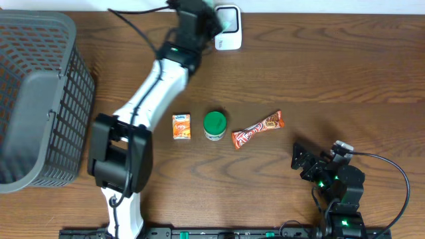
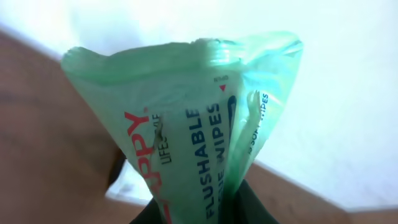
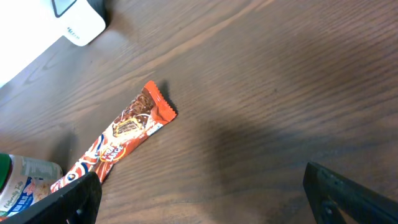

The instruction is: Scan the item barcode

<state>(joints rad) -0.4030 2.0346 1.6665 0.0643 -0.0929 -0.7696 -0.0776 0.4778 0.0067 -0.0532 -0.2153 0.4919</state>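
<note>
The item is a pale green pack of flushable wipes (image 2: 186,124), and my left gripper (image 2: 205,208) is shut on its lower end. Overhead, the left gripper (image 1: 211,20) holds the pack (image 1: 229,25) at the table's far edge, right at the white scanner (image 1: 228,38); only a sliver of green shows there. No barcode shows on the face turned to the wrist camera. My right gripper (image 1: 302,162) rests low at the front right, open and empty. In its wrist view the right gripper (image 3: 205,199) spans bare wood.
An orange box (image 1: 181,126), a green-lidded jar (image 1: 214,125) and a red-brown candy bar (image 1: 257,129) lie in a row mid-table. The candy bar (image 3: 127,134) is just ahead-left of the right gripper. A grey mesh basket (image 1: 40,99) fills the left side.
</note>
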